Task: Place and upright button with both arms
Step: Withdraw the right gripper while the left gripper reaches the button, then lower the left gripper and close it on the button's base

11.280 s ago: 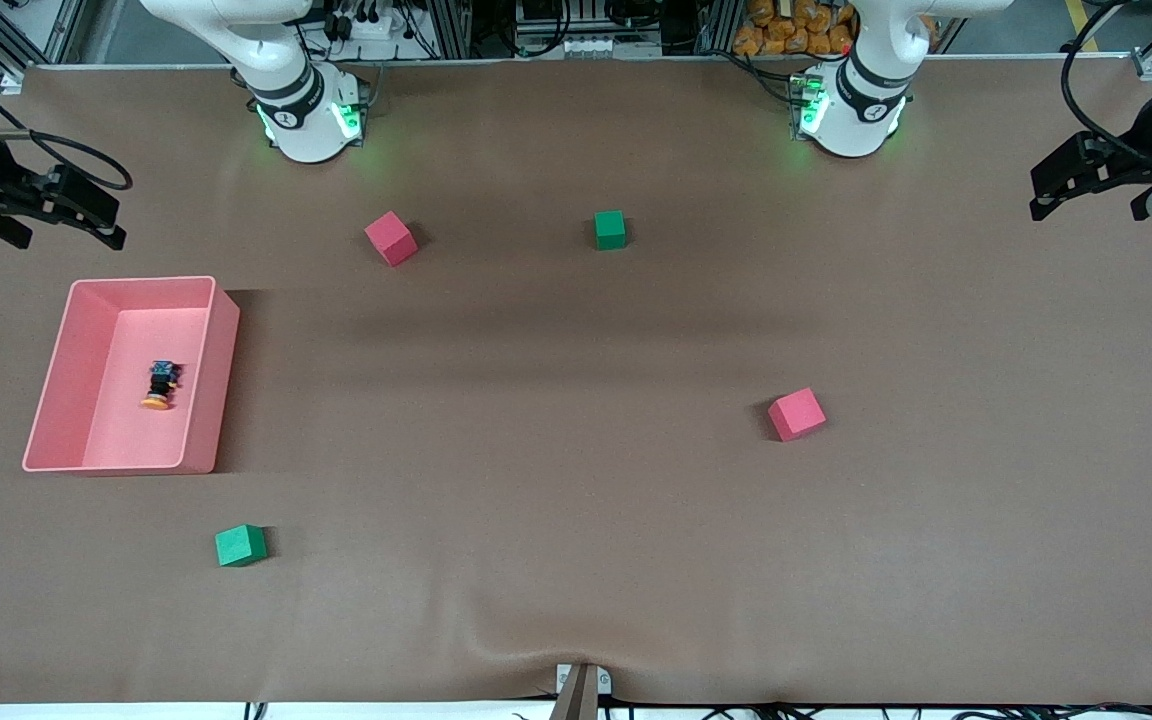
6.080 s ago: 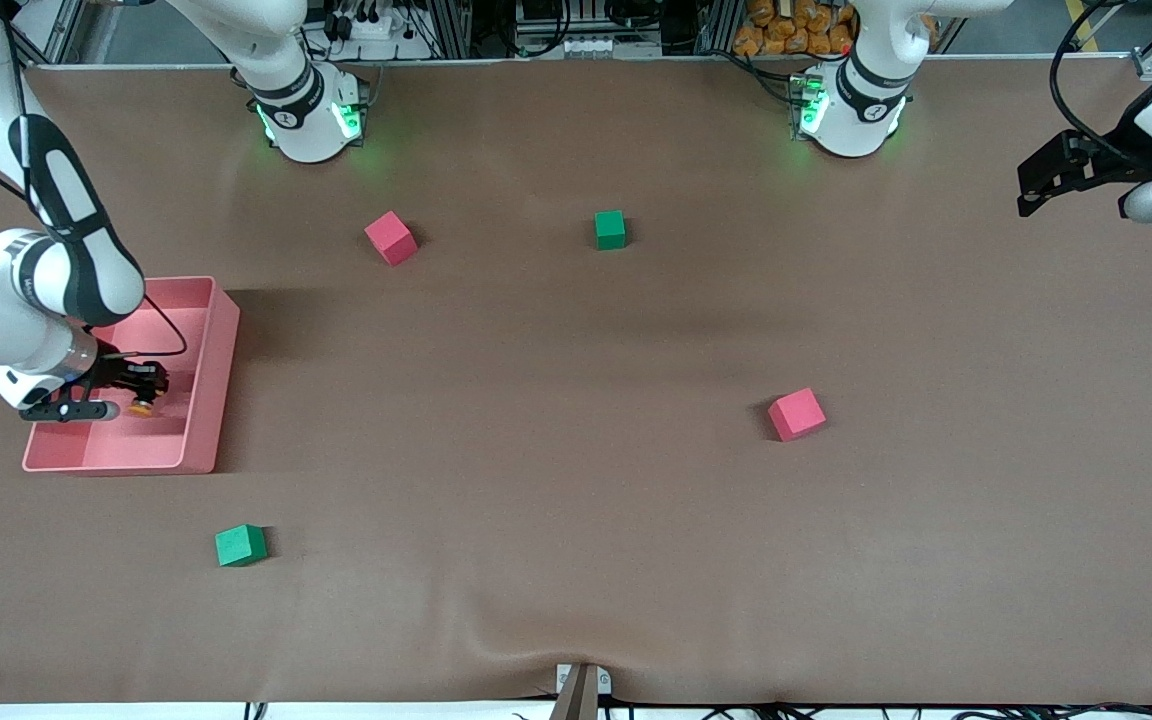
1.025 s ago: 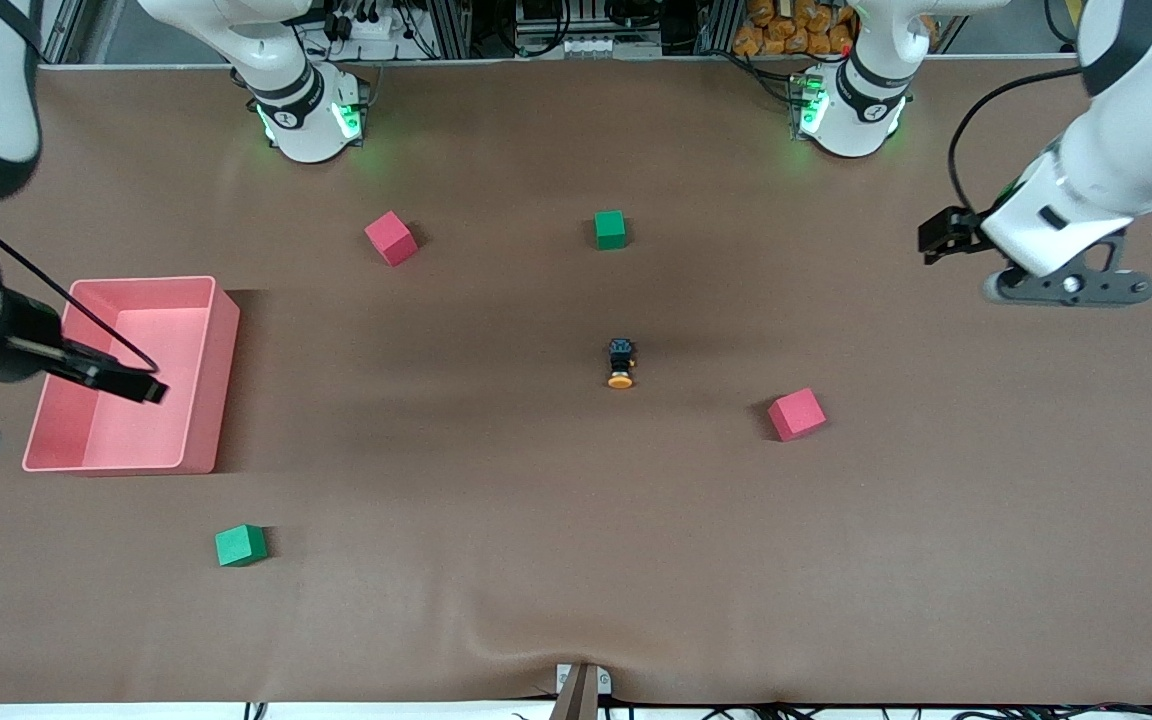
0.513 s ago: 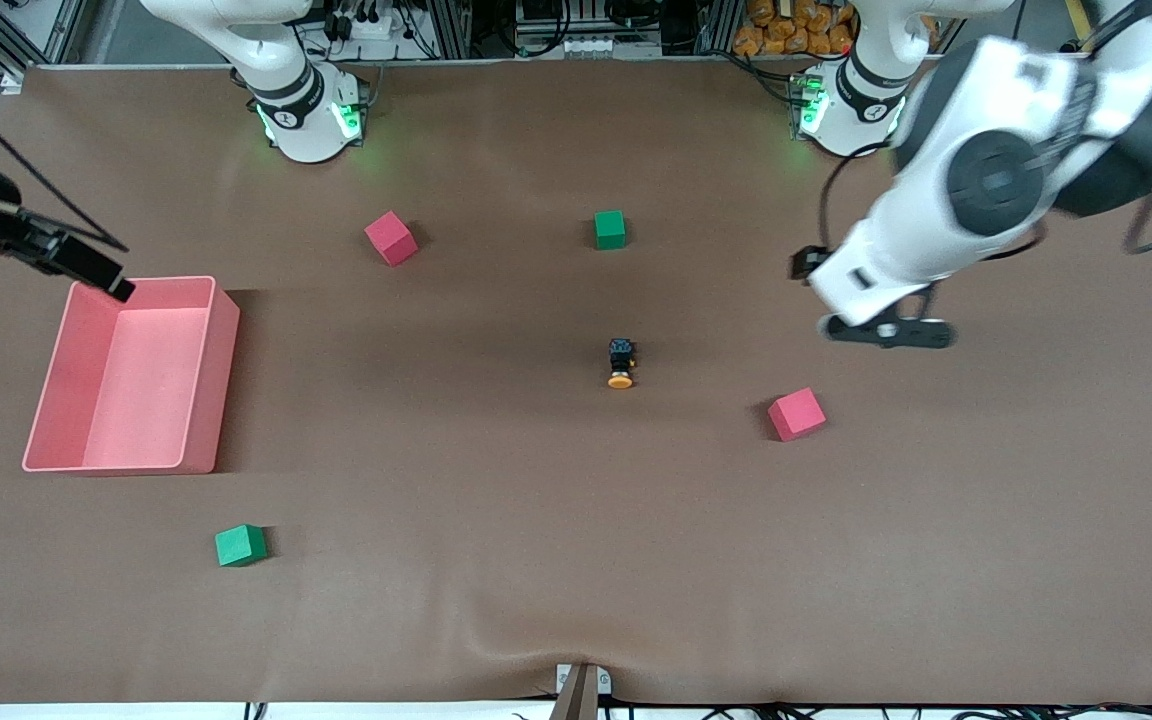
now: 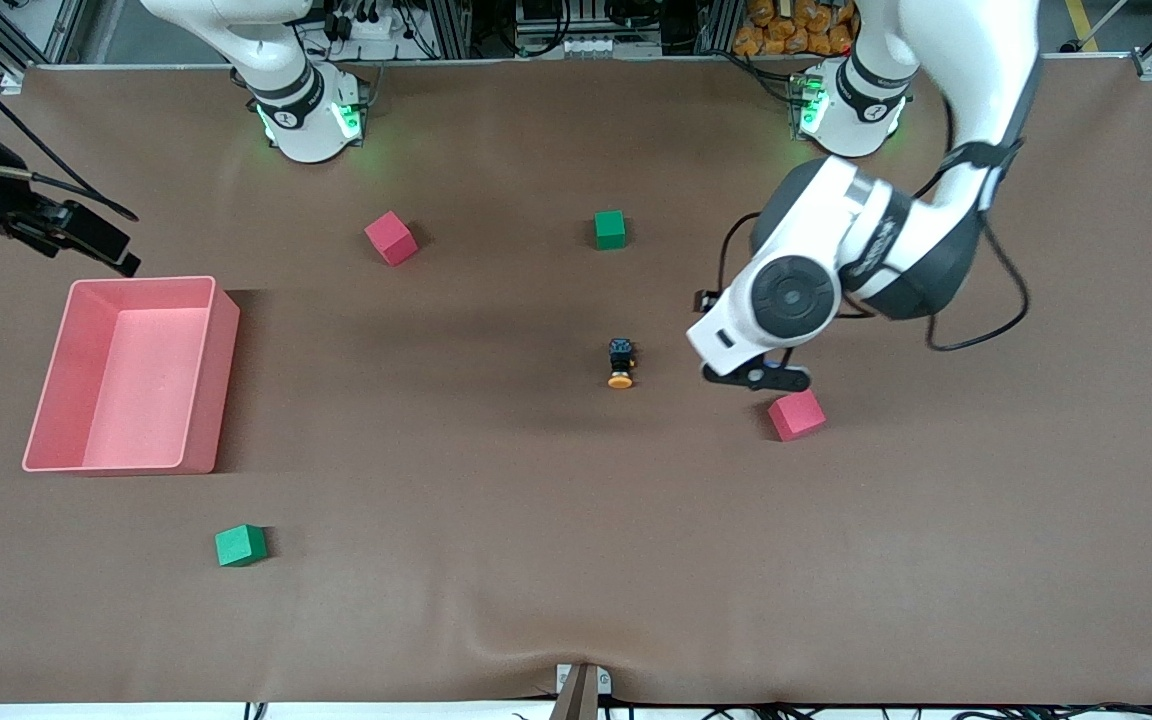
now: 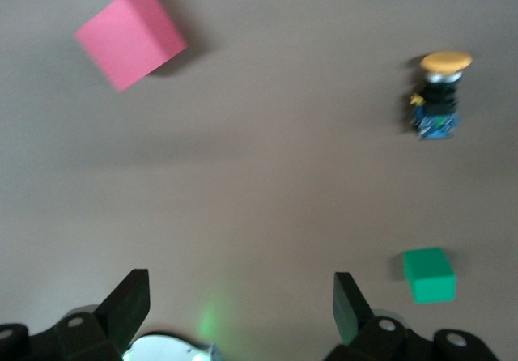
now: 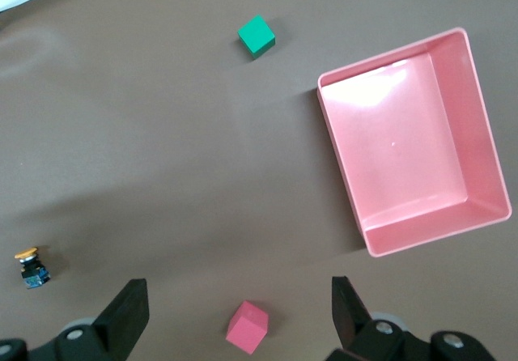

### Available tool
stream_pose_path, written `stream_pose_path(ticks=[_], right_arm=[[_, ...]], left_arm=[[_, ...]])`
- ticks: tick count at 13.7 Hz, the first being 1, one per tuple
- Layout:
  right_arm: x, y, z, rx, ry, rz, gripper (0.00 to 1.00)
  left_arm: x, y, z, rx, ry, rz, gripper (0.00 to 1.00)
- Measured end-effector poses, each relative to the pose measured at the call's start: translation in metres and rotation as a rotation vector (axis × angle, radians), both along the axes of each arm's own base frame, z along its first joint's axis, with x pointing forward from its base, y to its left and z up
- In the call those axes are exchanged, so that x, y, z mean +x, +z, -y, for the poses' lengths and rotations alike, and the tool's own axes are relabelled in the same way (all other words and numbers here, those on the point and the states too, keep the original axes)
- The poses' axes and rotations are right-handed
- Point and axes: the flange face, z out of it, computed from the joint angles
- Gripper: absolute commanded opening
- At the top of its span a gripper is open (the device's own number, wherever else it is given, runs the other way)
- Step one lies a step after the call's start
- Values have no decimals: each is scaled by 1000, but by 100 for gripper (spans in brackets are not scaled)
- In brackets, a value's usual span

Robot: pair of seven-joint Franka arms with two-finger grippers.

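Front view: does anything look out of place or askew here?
Only the button: it lies on its side on the table, orange cap toward the front camera, not upright. The pink bin holds nothing. The cubes sit flat and nothing looks spilled or damaged.

- The button [image 5: 620, 362] is a tiny push button with a round orange cap, a short black body and a bluish end.
- It lies on its side on the brown table [image 5: 536, 500], near the middle, not upright.
- Its orange cap points toward the front camera, and its bluish end points toward the robots' bases.
- It lies free on the cloth; nothing touches it.
- The left gripper [image 6: 239, 308] hangs with fingers wide apart over the table near the button, toward the left arm's end; in the left wrist view the button [image 6: 438, 94] sits off to one side, not between the fingers.
- The right gripper [image 7: 239, 312], fingers spread, is well apart from it; there the button [image 7: 32, 265] looks very small.
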Motion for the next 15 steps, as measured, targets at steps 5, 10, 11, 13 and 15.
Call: stream_pose_path(ticks=[5,10,11,13,15], right_arm=[[0,14,4,-71,24,31,100],[-3,11,0,-73,100,5,100],[-3,11,0,-74,146,5,100],[-4,10,1,-76,210,-6,100],[-5,10,1,-76,234,-10,100]], left_arm=[[14,-64,54,-116,31,29,100],[5,-110,84,-141,70,-1,100],[3,-116,89,-157,82,-16,100],[3,-126,98,-179,93,-31,100],[-2,-139,109,-184,84,-36,100]])
